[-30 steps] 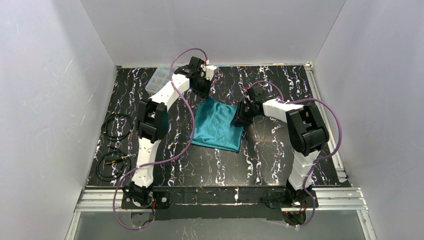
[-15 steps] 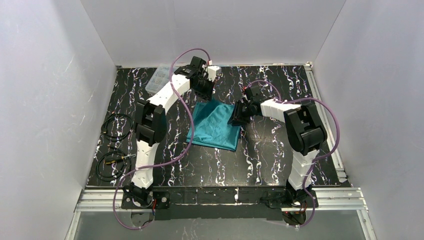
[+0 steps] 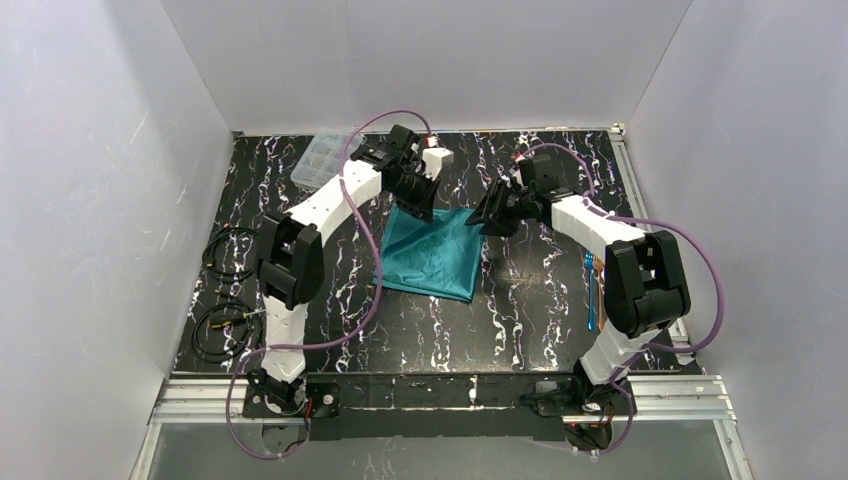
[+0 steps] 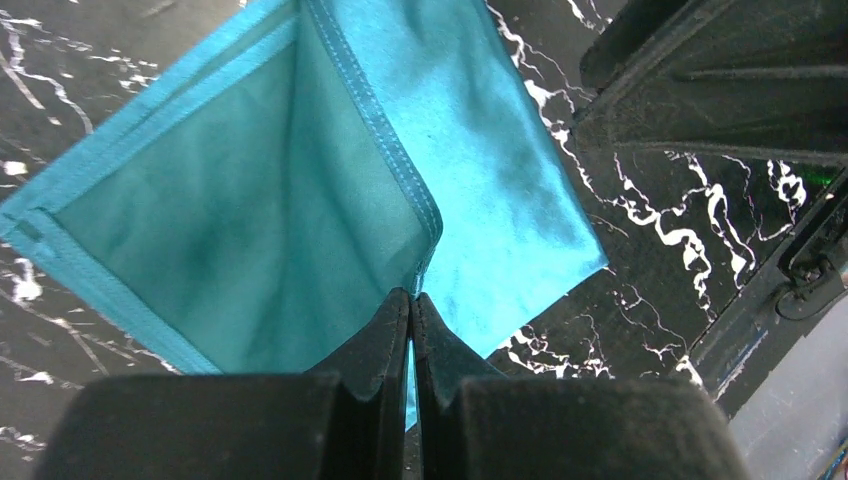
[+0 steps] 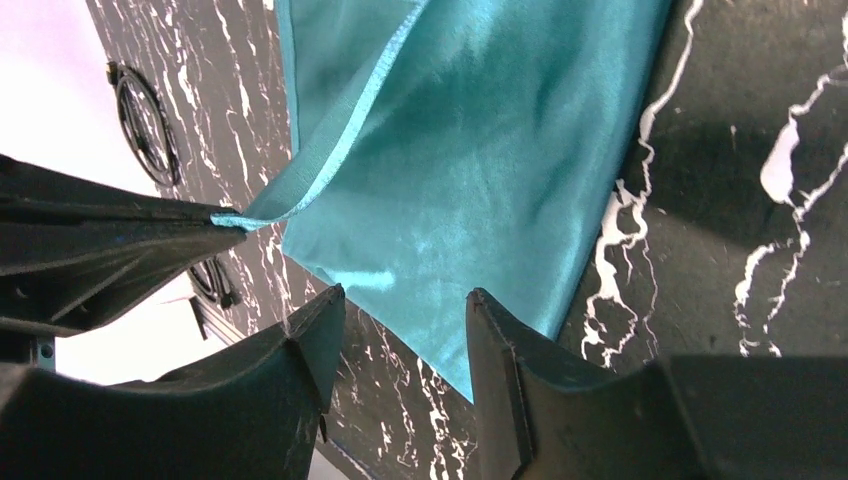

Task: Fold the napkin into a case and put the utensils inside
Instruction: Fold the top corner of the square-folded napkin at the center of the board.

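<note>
The teal napkin lies folded at mid-table. My left gripper is at its far edge, shut on a hemmed corner and holding that layer up. In the left wrist view the jaws pinch the hem, with the napkin spread beyond. My right gripper is open just above the napkin's far right corner. In the right wrist view its fingers straddle empty air over the cloth. The utensils lie on the table to the right, beside the right arm.
A clear plastic compartment box stands at the far left. Two black cable coils lie along the table's left edge. White walls close in three sides. My left gripper shows in the right wrist view.
My right arm rose above the napkin's edge, uncovering the utensils. My left gripper moved right and nearer with the napkin's corner.
</note>
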Controlling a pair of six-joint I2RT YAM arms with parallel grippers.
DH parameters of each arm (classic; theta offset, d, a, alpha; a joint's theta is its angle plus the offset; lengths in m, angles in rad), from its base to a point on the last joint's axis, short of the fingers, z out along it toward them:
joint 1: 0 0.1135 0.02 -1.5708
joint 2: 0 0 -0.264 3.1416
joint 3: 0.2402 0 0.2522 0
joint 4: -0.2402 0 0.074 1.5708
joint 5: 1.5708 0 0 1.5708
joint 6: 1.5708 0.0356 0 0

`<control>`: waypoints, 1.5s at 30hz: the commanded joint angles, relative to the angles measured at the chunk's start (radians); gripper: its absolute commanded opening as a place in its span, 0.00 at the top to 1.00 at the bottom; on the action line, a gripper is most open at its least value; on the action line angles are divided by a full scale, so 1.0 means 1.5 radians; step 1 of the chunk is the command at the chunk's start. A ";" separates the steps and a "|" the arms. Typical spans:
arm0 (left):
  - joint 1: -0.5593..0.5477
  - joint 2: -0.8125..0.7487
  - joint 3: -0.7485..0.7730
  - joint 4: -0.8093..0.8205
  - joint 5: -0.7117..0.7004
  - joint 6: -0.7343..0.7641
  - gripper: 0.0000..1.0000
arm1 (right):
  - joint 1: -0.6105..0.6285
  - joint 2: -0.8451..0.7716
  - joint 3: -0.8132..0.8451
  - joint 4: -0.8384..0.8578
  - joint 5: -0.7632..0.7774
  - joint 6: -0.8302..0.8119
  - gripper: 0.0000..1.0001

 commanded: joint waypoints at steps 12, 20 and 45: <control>-0.094 -0.051 -0.101 0.028 0.024 -0.003 1.00 | -0.065 -0.051 -0.058 -0.078 0.056 0.006 0.48; -0.109 -0.044 -0.105 0.033 0.026 -0.006 1.00 | -0.068 -0.006 -0.041 -0.097 0.086 -0.028 0.53; -0.142 -0.031 -0.164 0.044 0.043 0.065 1.00 | -0.078 0.181 0.124 -0.077 0.095 -0.041 0.63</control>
